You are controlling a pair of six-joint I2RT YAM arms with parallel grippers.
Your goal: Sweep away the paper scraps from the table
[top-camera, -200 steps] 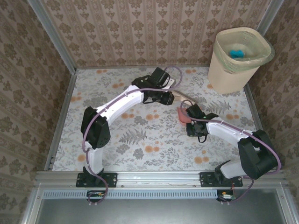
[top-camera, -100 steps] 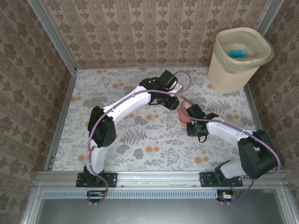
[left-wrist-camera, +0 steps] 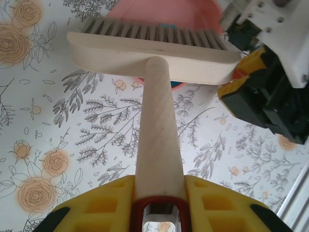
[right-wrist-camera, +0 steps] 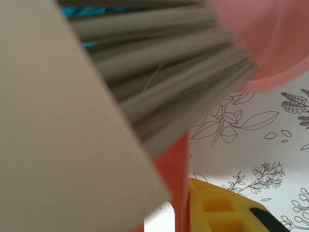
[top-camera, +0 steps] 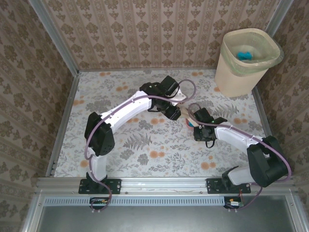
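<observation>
One brush point(left-wrist-camera: 155, 96), one dustpan point(left-wrist-camera: 159, 10), one lattice-walled bin point(top-camera: 240, 72). Left gripper point(left-wrist-camera: 159, 191) is clamping the brush's round pale wooden handle; its flat head and stiff grey bristles point(right-wrist-camera: 164, 72) are pointing ahead of the fingers. Right gripper point(top-camera: 197, 123) is gripping the smooth pink plastic dustpan's handle. One teal paper scrap point(left-wrist-camera: 167, 26) is lying in the dustpan just past the bristles, over the leaf-print table point(left-wrist-camera: 72, 121).

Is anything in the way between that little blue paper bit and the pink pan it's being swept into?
Nothing visible blocks it. The teal paper scrap sits right at the bristle tips of the brush, which reach the mouth of the pink dustpan. No other thing lies between scrap and pan.
</observation>
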